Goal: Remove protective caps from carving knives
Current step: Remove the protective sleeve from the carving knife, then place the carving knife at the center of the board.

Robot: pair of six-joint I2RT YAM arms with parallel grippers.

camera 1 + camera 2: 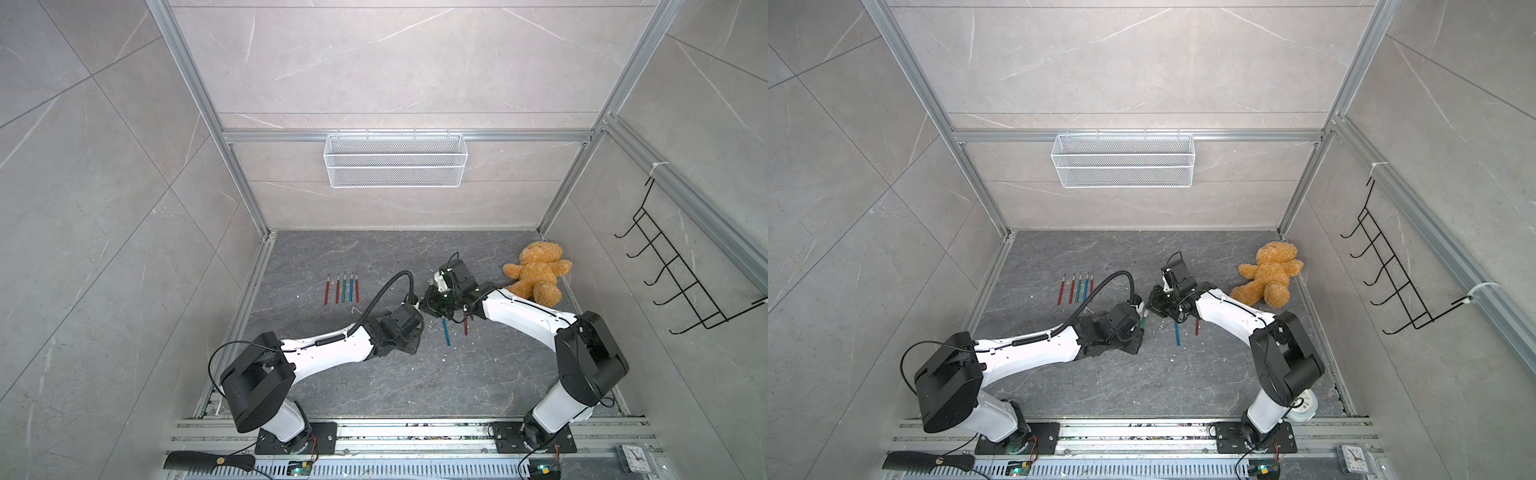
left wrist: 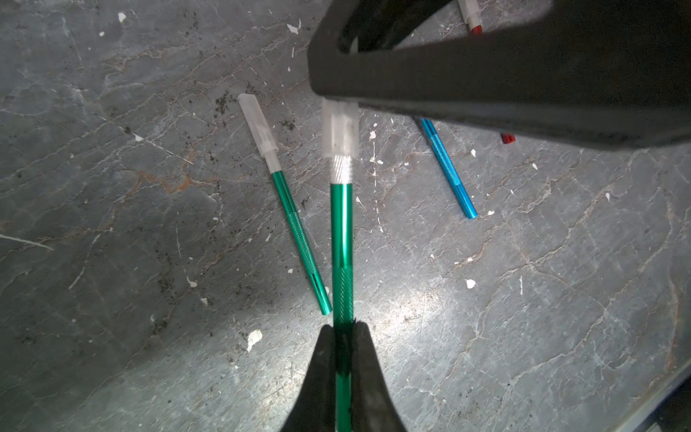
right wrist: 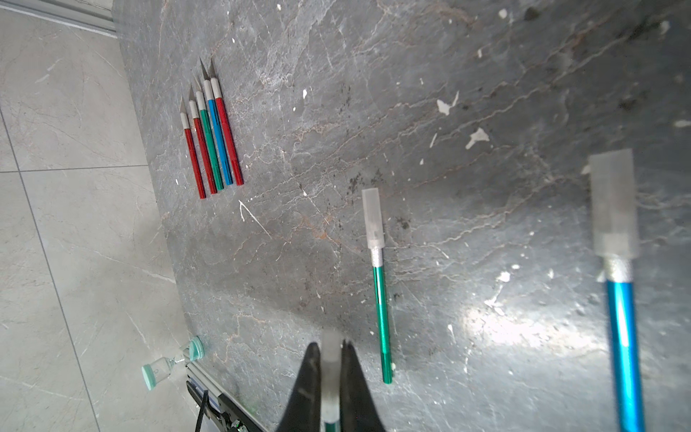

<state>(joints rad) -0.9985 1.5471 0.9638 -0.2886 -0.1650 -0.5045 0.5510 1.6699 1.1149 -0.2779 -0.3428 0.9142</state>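
My left gripper (image 2: pixel 343 325) is shut on the handle of a green carving knife (image 2: pixel 342 243), held above the table. A translucent protective cap (image 2: pixel 339 131) still covers its tip, and the cap's far end disappears into my right gripper (image 3: pixel 331 344), which is shut on that cap (image 3: pixel 331 374). In a top view the two grippers meet mid-table (image 1: pixel 1148 309). Another capped green knife (image 3: pixel 381 306) and a capped blue knife (image 3: pixel 622 336) lie on the table. Several uncapped knives (image 1: pixel 343 287) lie in a row at the left.
A red knife (image 1: pixel 466 326) lies beside the blue one (image 1: pixel 446 331) under the right arm. A teddy bear (image 1: pixel 536 272) sits at the right rear. A wire basket (image 1: pixel 395 160) hangs on the back wall. A black comb (image 1: pixel 208 461) lies on the front rail.
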